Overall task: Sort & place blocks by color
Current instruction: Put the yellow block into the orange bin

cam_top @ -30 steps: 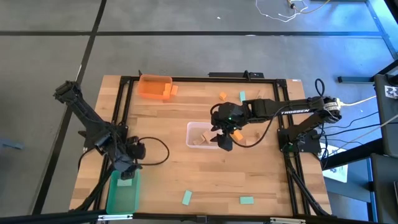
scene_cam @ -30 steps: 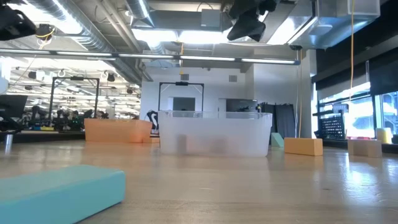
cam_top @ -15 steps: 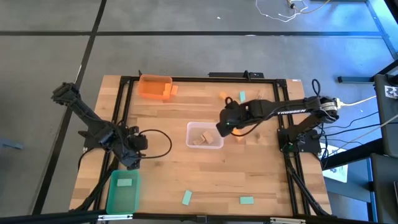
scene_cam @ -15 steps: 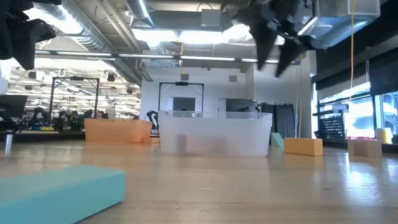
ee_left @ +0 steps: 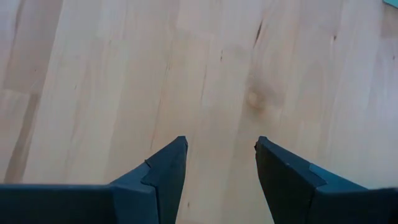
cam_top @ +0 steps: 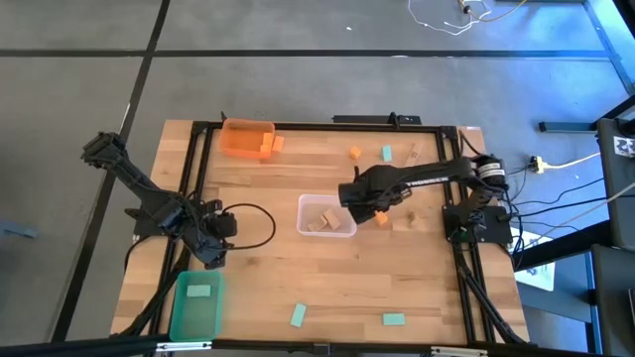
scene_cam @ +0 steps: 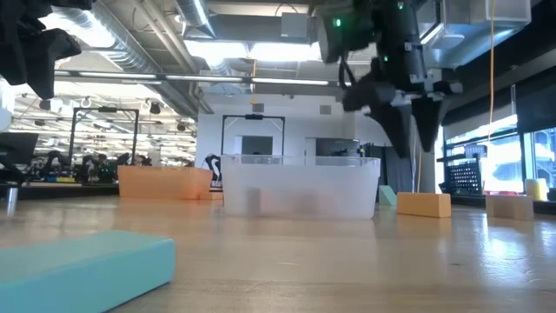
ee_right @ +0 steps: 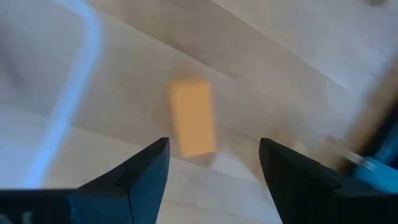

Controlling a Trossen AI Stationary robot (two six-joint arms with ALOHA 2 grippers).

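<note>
My right gripper (cam_top: 365, 205) hangs open above an orange block (ee_right: 193, 124) that lies flat on the table just right of the clear bin (cam_top: 302, 216). The block shows ahead between the fingers in the right wrist view, and the fingers touch nothing. In the low view the gripper (scene_cam: 415, 148) points down above the block (scene_cam: 423, 203). My left gripper (cam_top: 213, 243) is open and empty over bare wood (ee_left: 217, 74), just beyond the far end of the green bin (cam_top: 179, 317). The clear bin holds tan blocks (cam_top: 322, 220).
A mint block (cam_top: 199, 291) lies in the green bin. An orange bin (cam_top: 246, 138) stands at the far left with an orange block (cam_top: 277, 144) beside it. Loose blocks lie near the far edge (cam_top: 354, 153) (cam_top: 386, 153) and mint ones near the front (cam_top: 298, 315) (cam_top: 394, 319).
My right gripper has left the clear bin's right side and come down toward the orange block beside it. My left gripper has gone from over the green bin's far end toward the table's far edge, onto bare wood.
</note>
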